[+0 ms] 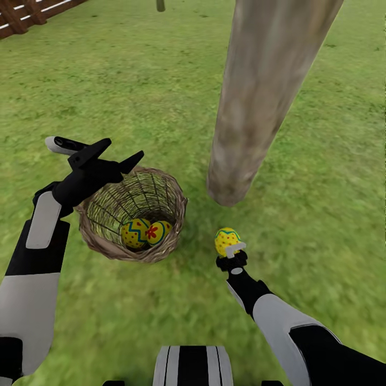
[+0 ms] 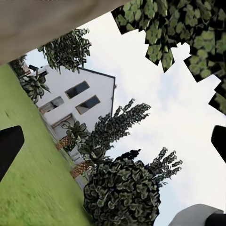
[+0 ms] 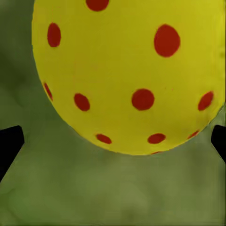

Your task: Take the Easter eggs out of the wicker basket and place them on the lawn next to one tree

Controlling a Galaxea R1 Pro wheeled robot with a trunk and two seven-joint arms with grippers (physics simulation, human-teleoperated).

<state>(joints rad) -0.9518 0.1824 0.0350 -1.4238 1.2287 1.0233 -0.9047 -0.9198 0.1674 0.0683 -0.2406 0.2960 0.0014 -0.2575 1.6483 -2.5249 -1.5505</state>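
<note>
1. Head view: lawn (image 1: 134, 80) takes up nearly everything, green grass all round; brown slat fence (image 1: 27, 13) at far left corner.
2. Tree (image 1: 262, 96), thick pale grey-tan trunk, leans, base meets grass just right of basket, beyond the loose egg.
3. Wicker basket (image 1: 91, 214), brown open weave, sits on grass between left arm & trunk base. Two Easter eggs inside, touching: one w/ blue zigzag (image 1: 134, 233), one w/ red flower mark (image 1: 157, 232).
4. Left pincer (image 1: 123, 151) hovers over basket's far-left rim, raised, fingers spread wide, nothing held. Left wrist view: black fingertips (image 2: 10, 146) at both edges w/ open gap between; beyond them a white house (image 2: 80, 92), dark leafy trees (image 2: 125, 193), sky, strip of grass.
5. Third egg (image 1: 227, 240), yellow w/ red dots & a blue band near top, is out of basket, near trunk base, right at the right pincer (image 1: 236, 252). Right wrist view: dotted egg (image 3: 127, 70) sits close up, grass behind; black fingertips (image 3: 9, 143) stand wide at both edges, apart from the shell, so pincer is open & not gripping. Can't tell if egg rests on grass.
</note>
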